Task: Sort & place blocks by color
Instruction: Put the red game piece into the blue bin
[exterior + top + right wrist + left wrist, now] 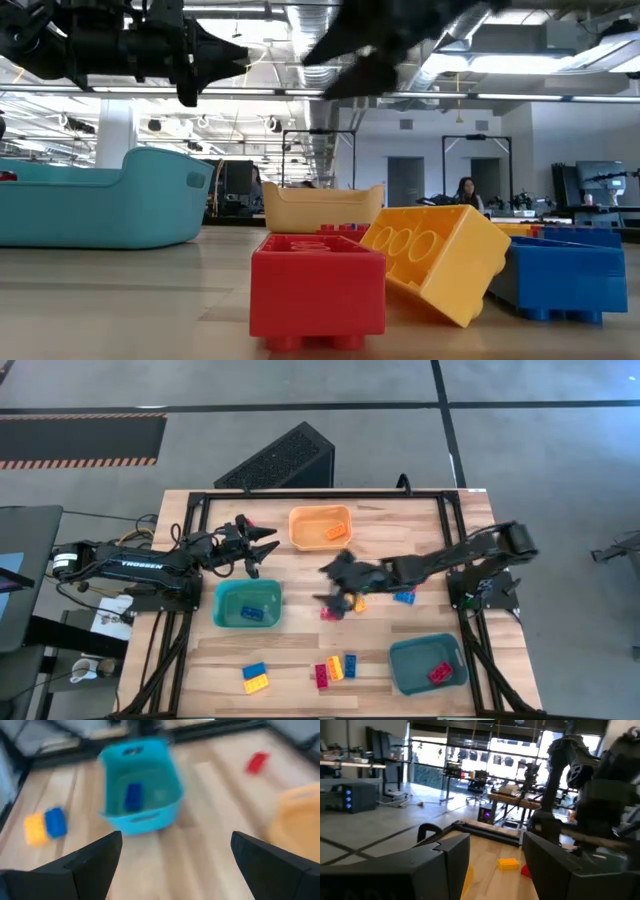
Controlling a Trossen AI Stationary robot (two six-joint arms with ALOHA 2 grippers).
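My right gripper [335, 585] spread, empty, mid-table. Blocks [405, 597] at 3 o'clock of it, trio [336, 669] at 6. Left gripper [262, 547] spread, moving at 10. Risk: low sweep could knock blocks, clip teal bin [220, 607].

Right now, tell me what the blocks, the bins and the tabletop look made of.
Red block: apparently moulded plastic, smooth with a slight sheen. Teal bin and orange bin: likely plastic too, with rounded moulded rims. Tabletop: light wood planks, with visible grain and seams.
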